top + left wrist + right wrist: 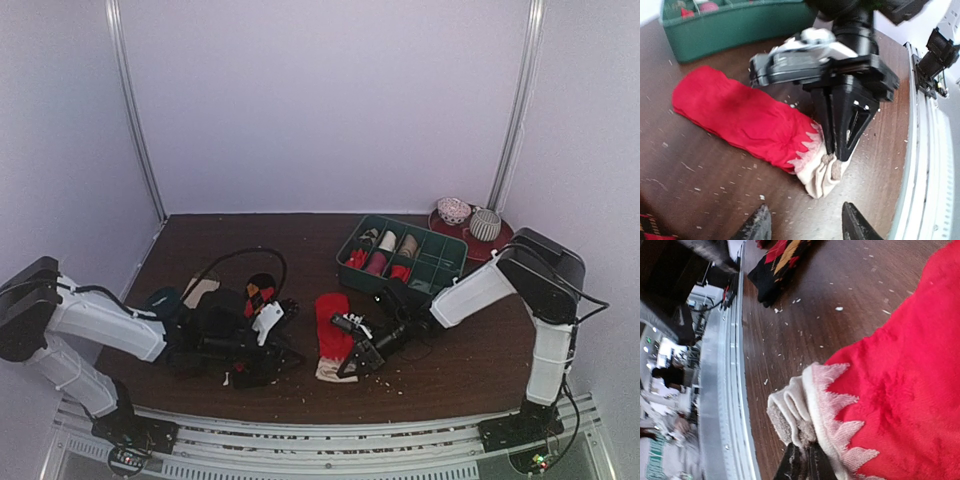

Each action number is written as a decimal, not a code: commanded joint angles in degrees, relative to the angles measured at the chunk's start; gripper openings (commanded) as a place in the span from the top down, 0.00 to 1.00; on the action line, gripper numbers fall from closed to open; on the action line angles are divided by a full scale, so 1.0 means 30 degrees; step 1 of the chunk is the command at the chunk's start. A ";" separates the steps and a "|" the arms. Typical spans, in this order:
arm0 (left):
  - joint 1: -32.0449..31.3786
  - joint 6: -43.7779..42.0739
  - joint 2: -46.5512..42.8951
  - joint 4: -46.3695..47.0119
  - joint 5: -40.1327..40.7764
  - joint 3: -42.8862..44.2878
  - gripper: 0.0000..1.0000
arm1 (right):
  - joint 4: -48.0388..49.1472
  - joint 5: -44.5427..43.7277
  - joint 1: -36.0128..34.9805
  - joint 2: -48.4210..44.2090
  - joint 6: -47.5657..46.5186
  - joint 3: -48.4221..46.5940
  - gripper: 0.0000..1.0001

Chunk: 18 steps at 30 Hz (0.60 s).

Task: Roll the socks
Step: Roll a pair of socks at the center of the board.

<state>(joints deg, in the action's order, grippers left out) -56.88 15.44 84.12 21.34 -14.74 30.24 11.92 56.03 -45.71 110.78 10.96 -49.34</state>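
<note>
The top external view alone takes in the whole table [470, 370]: the red sock [333, 325] lies flat at the centre of the frame, toe toward the green divided tray [445, 262] at upper right and beige cuff [328, 372] toward the bottom edge, while the argyle sock [260, 293] sits left of centre, partly hidden by the left arm's dark wrist. From above the fingers of both tools are too small and dark to read. The left wrist view settles the matter for both. It shows the right gripper [832, 161] coming down from the upper middle of the frame, its black jaws brought together on a bunched fold of the cuff at lower centre, with the red body of the sock stretching away to the upper left. The left gripper [805, 226] appears at the bottom edge only as two dark fingertips [758, 224] standing apart, with bare wood between them and nothing in their hold, just short of the cuff. The right wrist view adds the close detail: its own fingers [790, 465] at the bottom centre are pressed shut, pinching the folded beige fabric beside the zigzag border, and the argyle sock lies well apart at the top of the frame, near the table's metal rail [732, 390].
</note>
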 commanded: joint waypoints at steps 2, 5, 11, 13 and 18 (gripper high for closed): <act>-0.2256 -0.4623 -0.0015 0.4395 0.3397 -0.1542 0.49 | 0.0564 0.2239 0.1466 0.1198 0.7218 0.0029 0.96; -0.2876 -0.5250 0.1437 0.6869 0.3541 -0.1646 0.46 | 0.1590 0.2581 0.1855 0.1744 0.8942 0.0223 0.96; -0.3026 -0.5867 0.4921 1.0330 0.3819 -0.0787 0.41 | -0.0433 0.2497 0.1850 0.2336 0.7949 -0.0462 0.96; -0.3022 -0.5934 0.5663 1.1590 0.4032 -0.0726 0.39 | -0.1330 0.2528 0.1849 0.2334 0.7277 -0.0591 0.96; -0.3012 -0.6525 0.7139 1.2317 0.3784 -0.0214 0.39 | -0.1553 0.3049 0.1849 0.2417 0.6982 -0.0443 0.96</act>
<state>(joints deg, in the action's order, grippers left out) -66.06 -1.17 102.94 51.07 -3.77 26.94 13.02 66.30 -40.36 115.85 32.82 -51.42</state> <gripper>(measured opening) 0.611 0.068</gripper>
